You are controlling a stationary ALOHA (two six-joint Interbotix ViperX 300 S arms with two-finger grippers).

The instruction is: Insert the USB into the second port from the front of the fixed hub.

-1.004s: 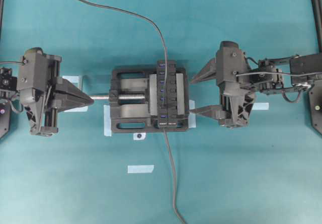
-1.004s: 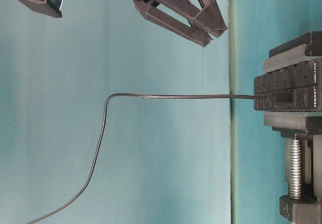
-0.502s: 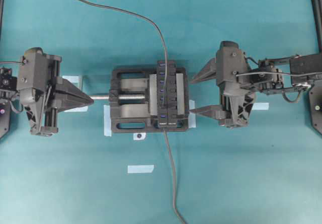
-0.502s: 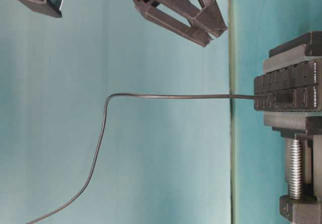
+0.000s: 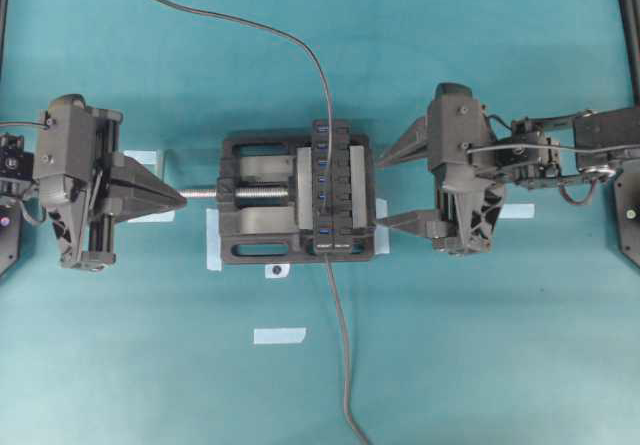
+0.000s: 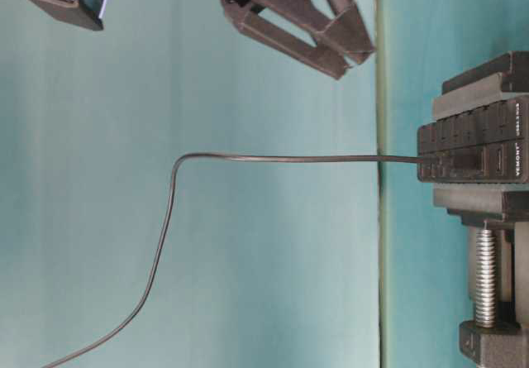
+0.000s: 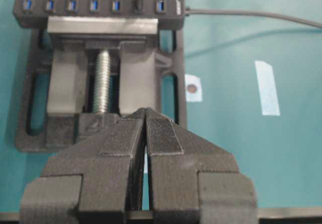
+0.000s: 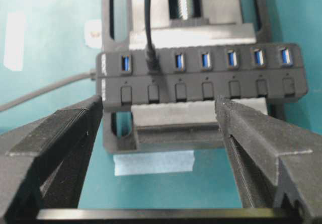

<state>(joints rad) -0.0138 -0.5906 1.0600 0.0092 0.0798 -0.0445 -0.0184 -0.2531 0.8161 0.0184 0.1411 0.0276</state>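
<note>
The small black USB plug (image 8: 150,58) on its thin dark grey cable (image 5: 300,40) sits plugged into the long narrow black hub strip with blue-tongued ports (image 5: 334,187) at the centre of the overhead frame, in the second port from the strip's lower end, with its long axis standing up out of the port face. The strip's own long axis runs top to bottom of that frame, clamped in the black vise with a silver screw (image 5: 255,197). The left gripper (image 5: 178,198), at centre left, has its jaws pressed together on nothing, while the right gripper (image 5: 385,188), at centre right beside the strip, stands spread wide and empty.
</note>
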